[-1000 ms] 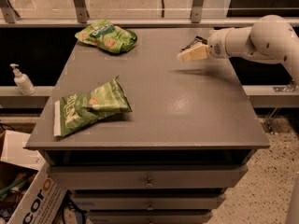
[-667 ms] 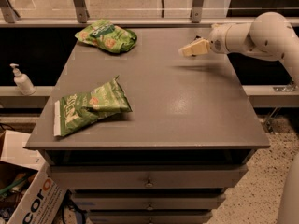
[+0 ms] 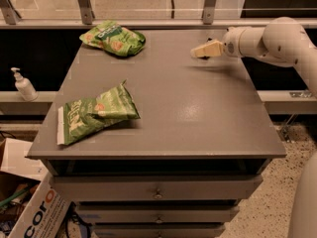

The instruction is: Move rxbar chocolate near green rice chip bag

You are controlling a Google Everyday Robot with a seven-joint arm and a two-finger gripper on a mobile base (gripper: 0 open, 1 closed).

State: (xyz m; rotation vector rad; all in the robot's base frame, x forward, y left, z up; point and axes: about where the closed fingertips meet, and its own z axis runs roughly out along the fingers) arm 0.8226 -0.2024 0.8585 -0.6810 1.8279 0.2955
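Leftmost, a pump bottle [image 3: 22,85] stands on a ledge beside the table [image 3: 198,123], above a cardboard box [image 3: 34,209] cut off at the lower edge. On the grey top a long flat green bag [image 3: 94,114] lies front left, well apart from the green rice chip bag [image 3: 113,37] at the back left. At the back right the gripper [image 3: 205,49] hangs low over the surface on a white arm [image 3: 277,38] cut off at the right. Its state cannot be told, and the rxbar chocolate cannot be made out; only a dark fleck shows at the gripper's upper edge.
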